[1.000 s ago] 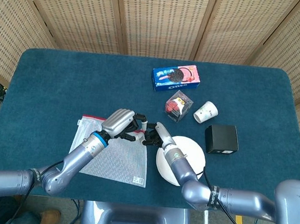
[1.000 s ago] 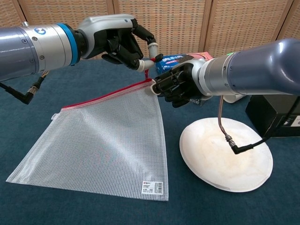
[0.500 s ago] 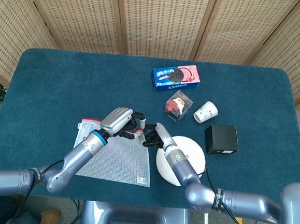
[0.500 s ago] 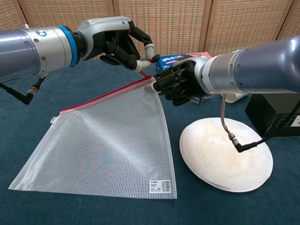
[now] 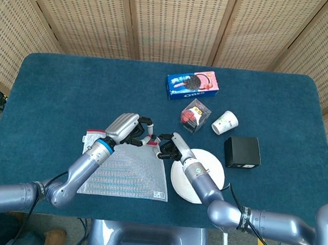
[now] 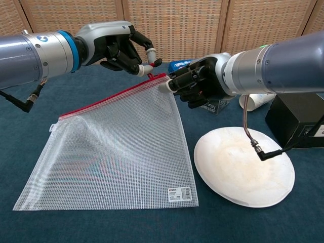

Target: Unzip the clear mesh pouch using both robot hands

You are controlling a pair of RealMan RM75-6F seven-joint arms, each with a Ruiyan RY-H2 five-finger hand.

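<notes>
The clear mesh pouch [image 6: 111,147] [image 5: 123,167] lies on the blue table with its red zipper edge [image 6: 101,99] raised toward its right corner. My left hand [image 6: 119,46] [image 5: 126,128] is above that corner and pinches the small red zipper pull [image 6: 151,75] between thumb and finger. My right hand [image 6: 195,86] [image 5: 170,147] grips the pouch's top right corner from the right, fingers curled around it. The two hands are close together. The zipper looks closed along its visible length.
A white plate [image 6: 243,172] [image 5: 205,174] lies just right of the pouch, under my right forearm. Behind it stand a black box [image 5: 242,151], a paper cup [image 5: 225,122], a clear box with something red in it [image 5: 194,115] and an Oreo box [image 5: 192,85].
Both hands have kept the pouch's right corner raised, and the pouch has slid a little to the right. My left hand has drawn slightly left, away from the right hand.
</notes>
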